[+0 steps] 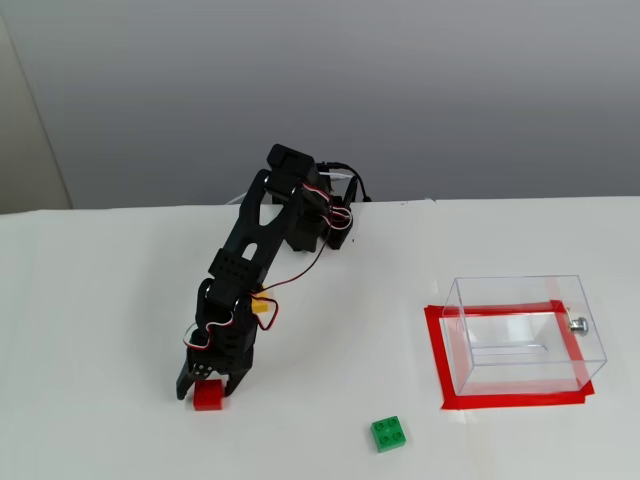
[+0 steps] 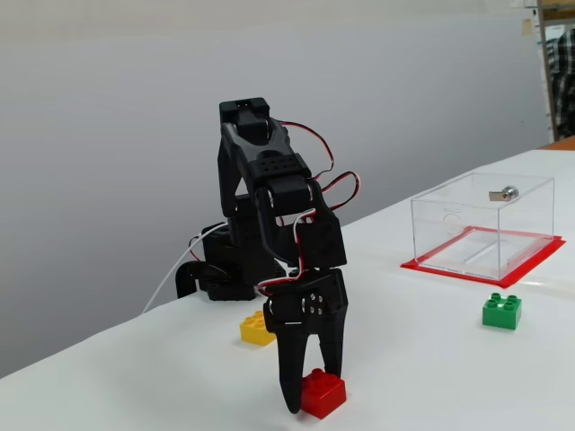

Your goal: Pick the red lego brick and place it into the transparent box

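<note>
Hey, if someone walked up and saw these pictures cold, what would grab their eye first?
Probably the black arm bent down over the white table, its gripper straddling the red lego brick near the front edge in both fixed views. Next, the transparent box on its red tape rectangle, at the right in both. The green brick lies alone in front of the box, and the yellow brick peeks out behind the arm.
</note>
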Robot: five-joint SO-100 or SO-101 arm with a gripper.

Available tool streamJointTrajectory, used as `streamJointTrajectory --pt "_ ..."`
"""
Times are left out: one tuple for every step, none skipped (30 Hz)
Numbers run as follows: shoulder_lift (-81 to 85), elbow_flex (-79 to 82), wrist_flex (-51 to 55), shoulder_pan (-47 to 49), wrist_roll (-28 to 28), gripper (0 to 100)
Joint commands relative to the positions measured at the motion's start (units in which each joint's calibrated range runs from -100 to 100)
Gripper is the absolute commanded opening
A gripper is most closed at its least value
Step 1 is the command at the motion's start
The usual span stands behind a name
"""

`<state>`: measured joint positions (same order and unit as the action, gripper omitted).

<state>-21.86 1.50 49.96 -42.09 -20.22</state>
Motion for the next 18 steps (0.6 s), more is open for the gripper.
streamJointTrajectory --pt "0.4 -2.0 -0.4 0.8 0.2 28" --pt "0.4 -2.1 -0.4 0.8 0.2 28" --pt "0.4 -2.1 -0.5 0.8 0.2 28" --pt "0.4 -2.0 -1.0 0.8 0.2 28" --pt "0.4 -1.6 -1.9 0.8 0.2 28" --pt "0.4 -1.5 -2.7 0.8 0.2 28" --pt "0.4 -1.5 -3.1 0.8 0.2 28" --pt "0.4 -1.5 -3.1 0.8 0.2 28" --pt "0.4 -1.5 -3.1 0.8 0.2 26" --pt "0.4 -1.5 -3.1 0.8 0.2 23" --pt "0.4 -1.5 -3.1 0.8 0.1 19" --pt "0.4 -1.5 -3.0 0.8 0.1 16" --pt "0.4 -1.5 -3.0 0.7 0.1 15" --pt "0.4 -1.4 -2.9 0.7 0.1 14" --pt "0.4 -1.4 -2.7 0.5 0.1 14" --pt "0.4 -1.4 -2.6 0.4 0.1 15" --pt "0.4 -1.3 -2.5 0.4 0.1 15" --pt "0.4 -1.3 -2.5 0.4 0.1 15"
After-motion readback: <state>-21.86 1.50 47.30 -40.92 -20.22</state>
